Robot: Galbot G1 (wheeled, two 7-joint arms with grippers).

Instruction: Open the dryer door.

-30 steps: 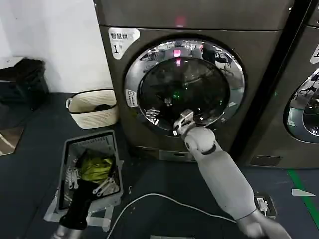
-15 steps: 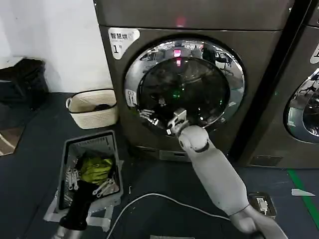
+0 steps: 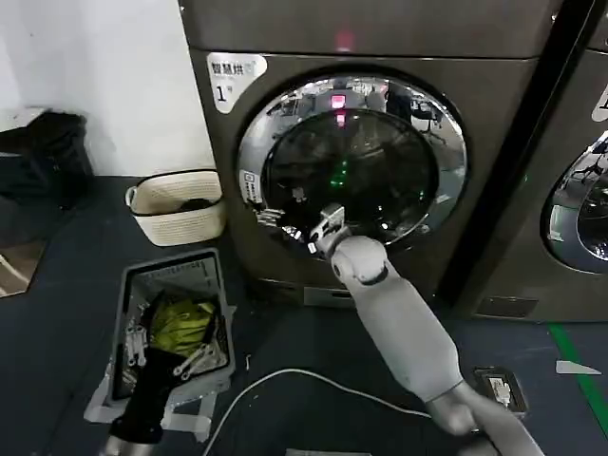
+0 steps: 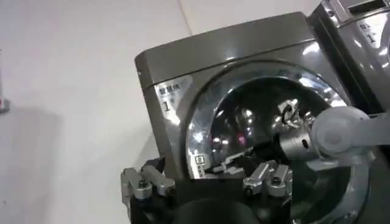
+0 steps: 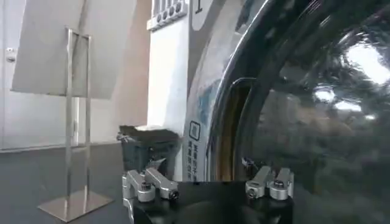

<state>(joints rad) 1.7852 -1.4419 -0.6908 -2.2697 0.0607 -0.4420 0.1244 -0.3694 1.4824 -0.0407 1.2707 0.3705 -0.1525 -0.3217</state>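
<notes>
The dryer door [image 3: 351, 166], a round chrome-rimmed porthole with dark glass, sits shut on the grey machine marked "1". My right gripper [image 3: 318, 233] is at the door's lower left rim, close to the glass. In the right wrist view that gripper [image 5: 207, 182] is open, its fingers spread before the chrome rim [image 5: 222, 122] and a dark slot at the door's edge; nothing is held. My left arm [image 3: 142, 408] hangs low at the left over a grey bin. Its gripper [image 4: 207, 182] is open and faces the dryer door [image 4: 268, 128] from afar.
A woven basket [image 3: 176, 204] stands on the floor left of the dryer. A grey bin [image 3: 128, 285] with green cloth lies in front of it. A white cable [image 3: 285, 377] crosses the floor. A second machine [image 3: 570, 190] stands at the right. A metal stand [image 5: 76, 122] is nearby.
My right gripper has slid leftward along the door's lower part, from near the bottom centre to the lower left rim. The door stays shut and the left arm has hardly moved.
</notes>
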